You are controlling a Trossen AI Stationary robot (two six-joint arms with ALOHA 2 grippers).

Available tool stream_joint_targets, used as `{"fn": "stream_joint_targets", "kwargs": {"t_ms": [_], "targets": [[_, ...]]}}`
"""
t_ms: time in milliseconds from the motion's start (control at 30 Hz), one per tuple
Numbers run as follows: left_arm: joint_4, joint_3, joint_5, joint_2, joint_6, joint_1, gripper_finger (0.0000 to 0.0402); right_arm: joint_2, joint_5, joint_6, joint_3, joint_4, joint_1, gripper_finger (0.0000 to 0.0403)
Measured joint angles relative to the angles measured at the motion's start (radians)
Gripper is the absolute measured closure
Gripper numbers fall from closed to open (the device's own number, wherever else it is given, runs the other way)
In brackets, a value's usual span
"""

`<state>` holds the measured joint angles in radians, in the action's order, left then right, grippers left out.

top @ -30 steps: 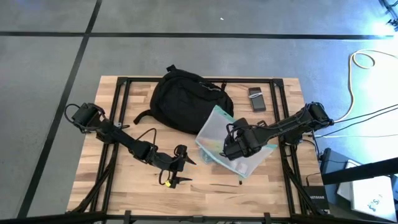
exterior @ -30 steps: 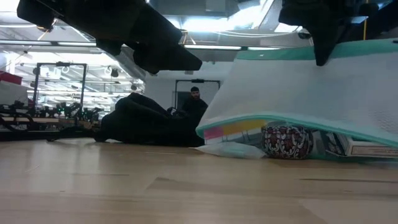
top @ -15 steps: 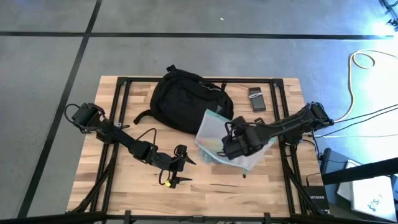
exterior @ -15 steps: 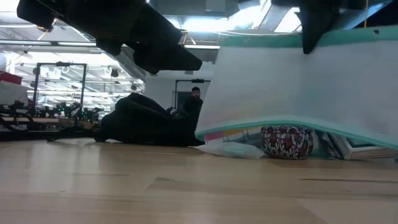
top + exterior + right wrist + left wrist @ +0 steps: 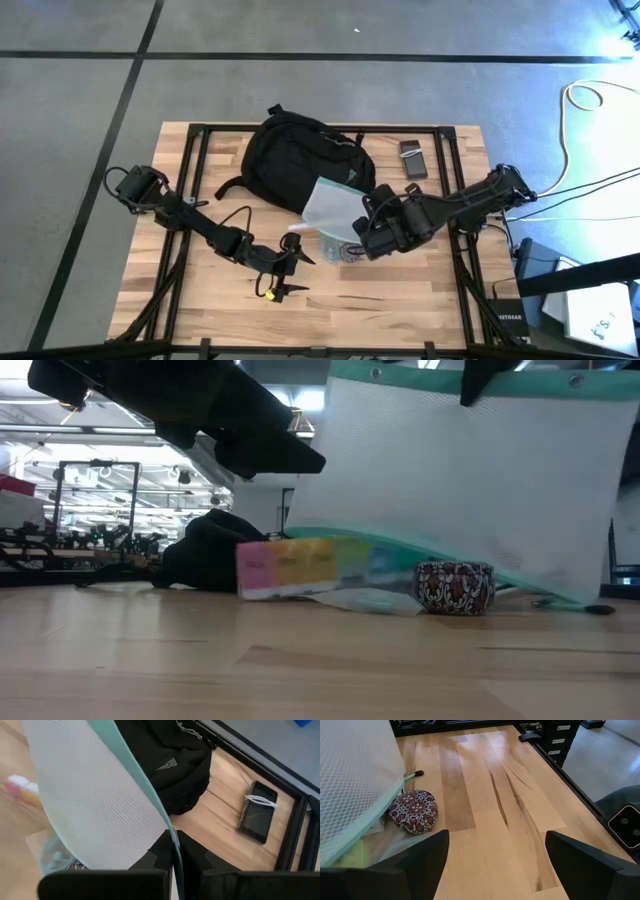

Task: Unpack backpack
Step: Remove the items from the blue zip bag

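Note:
The black backpack (image 5: 305,165) lies on the far middle of the table. My right gripper (image 5: 366,236) is shut on a translucent mesh pouch with teal edges (image 5: 470,470), raised above the table to the near right of the backpack. Under the pouch, a pastel multi-colour box (image 5: 312,566), a round patterned case (image 5: 413,811) and some clear plastic lie on the wood. My left gripper (image 5: 294,272) stands open just to their near left, with nothing between its fingers. My right gripper pinches the pouch's teal edge (image 5: 173,838) between its two fingers, coming from above and slanting down. The pouch hangs below the fingers as a spread sheet. Its lower teal edge (image 5: 440,550) slants just over the things on the table.
A dark phone with a white cord on it (image 5: 412,160) lies at the far right, beside the backpack. Bare wood stretches along the near edge (image 5: 300,660) and to the left of my left arm.
My right gripper has risen and tipped, and the pouch has gone up with it, turning from a low slant to hang nearly upright. The pastel box has come out from under the pouch and now lies on the table toward the left.

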<state>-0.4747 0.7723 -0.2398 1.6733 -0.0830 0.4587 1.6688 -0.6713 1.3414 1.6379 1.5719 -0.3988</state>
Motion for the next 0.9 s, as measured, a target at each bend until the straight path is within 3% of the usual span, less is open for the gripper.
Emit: {"fn": "stream_joint_targets", "kwargs": {"t_ms": [467,733,900], "targets": [[0.0,0.0,0.0,0.0,0.0,0.0,0.0086,0.0,-0.026,-0.067,0.0,-0.001,0.0,0.0403],[0.0,0.0,0.0,0.0,0.0,0.0,0.0086,-0.003,-0.03,-0.222,-0.001,-0.001,0.0,0.0403],[0.0,0.0,0.0,0.0,0.0,0.0,0.0086,-0.017,-0.085,-0.271,-0.001,0.0,-0.001,0.0403]]}}
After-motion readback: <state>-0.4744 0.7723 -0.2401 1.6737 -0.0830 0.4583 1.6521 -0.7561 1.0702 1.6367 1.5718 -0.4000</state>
